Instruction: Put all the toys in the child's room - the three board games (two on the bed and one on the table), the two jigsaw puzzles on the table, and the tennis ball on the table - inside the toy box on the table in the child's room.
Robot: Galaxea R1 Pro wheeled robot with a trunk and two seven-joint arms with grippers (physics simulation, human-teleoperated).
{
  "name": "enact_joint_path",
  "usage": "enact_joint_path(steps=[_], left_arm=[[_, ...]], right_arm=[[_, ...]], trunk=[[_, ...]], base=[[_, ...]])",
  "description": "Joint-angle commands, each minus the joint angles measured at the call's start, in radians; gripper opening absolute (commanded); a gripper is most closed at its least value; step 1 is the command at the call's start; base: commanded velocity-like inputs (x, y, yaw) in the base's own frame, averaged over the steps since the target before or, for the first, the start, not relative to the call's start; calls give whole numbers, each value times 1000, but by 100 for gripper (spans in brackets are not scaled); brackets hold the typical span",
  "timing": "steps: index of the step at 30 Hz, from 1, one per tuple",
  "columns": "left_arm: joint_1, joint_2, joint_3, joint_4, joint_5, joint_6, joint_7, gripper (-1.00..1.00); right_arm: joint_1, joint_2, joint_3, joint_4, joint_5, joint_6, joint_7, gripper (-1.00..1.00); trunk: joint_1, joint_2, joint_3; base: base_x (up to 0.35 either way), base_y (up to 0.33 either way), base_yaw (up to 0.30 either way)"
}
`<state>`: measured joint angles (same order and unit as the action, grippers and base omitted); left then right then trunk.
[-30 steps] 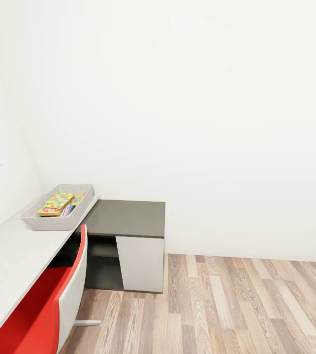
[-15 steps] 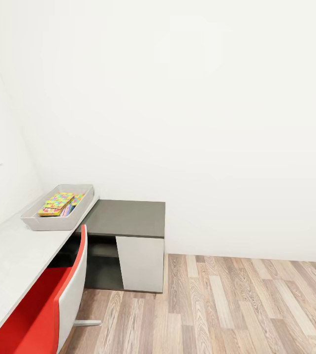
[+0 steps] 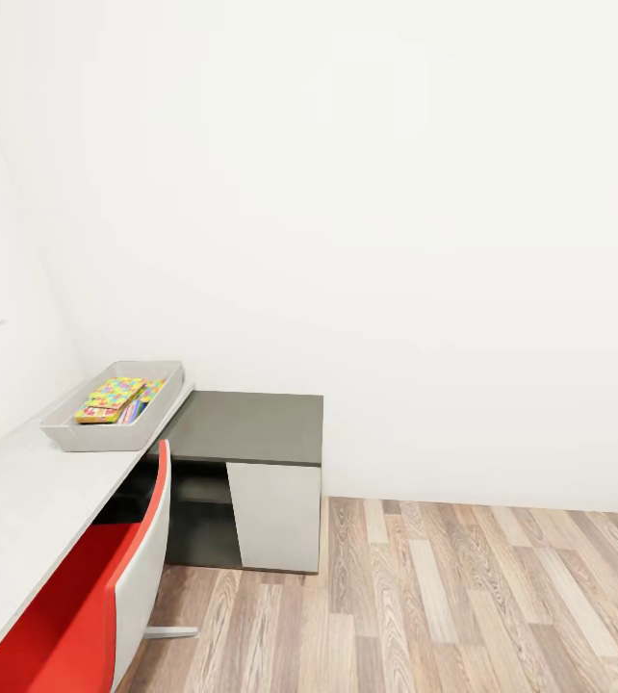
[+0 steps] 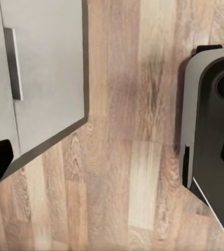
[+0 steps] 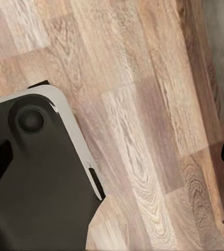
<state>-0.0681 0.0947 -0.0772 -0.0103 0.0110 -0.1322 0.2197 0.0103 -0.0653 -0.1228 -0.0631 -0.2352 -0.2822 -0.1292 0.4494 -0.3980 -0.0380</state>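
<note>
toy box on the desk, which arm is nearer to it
Probably left: the toy box sits on the left arm's side, and that arm hangs by a grey drawer front; the right hangs over floor beside the robot's base.

A room in a home, set up as a child's study corner and rendered in simulation: plain white walls [image 3: 396, 241] meet a wood-plank floor [image 3: 463, 606]. A long light grey surface [image 3: 20, 500] runs along the left wall with a red-and-white chair [image 3: 121, 587] drawn up to it, and a lower dark grey cabinet [image 3: 246, 428] stands at its far end. On the surface a shallow grey toy box [image 3: 92, 438] holds multicolour jigsaw puzzles [image 3: 112, 397].
</note>
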Motion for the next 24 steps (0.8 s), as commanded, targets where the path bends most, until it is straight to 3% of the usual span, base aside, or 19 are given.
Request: enact_joint_path(steps=[1,16,24], left_arm=[[1,0,-8,1,1,-3,8,100],[5,-6,-5,-8,-6,-10,10,100],[4,-22,-3,-68,-3,-12,7,100]], right_arm=[[0,-1,-7,-2,2,-1,-1,100],[2,-3,-6,18,4,4,-4,100],[2,-2,-6,24,5,6,-3,100]], trunk=[[1,-2,-2],[1,-2,-3],[1,-2,-12]], base=[[0,0,0],[0,0,0],[0,0,0]])
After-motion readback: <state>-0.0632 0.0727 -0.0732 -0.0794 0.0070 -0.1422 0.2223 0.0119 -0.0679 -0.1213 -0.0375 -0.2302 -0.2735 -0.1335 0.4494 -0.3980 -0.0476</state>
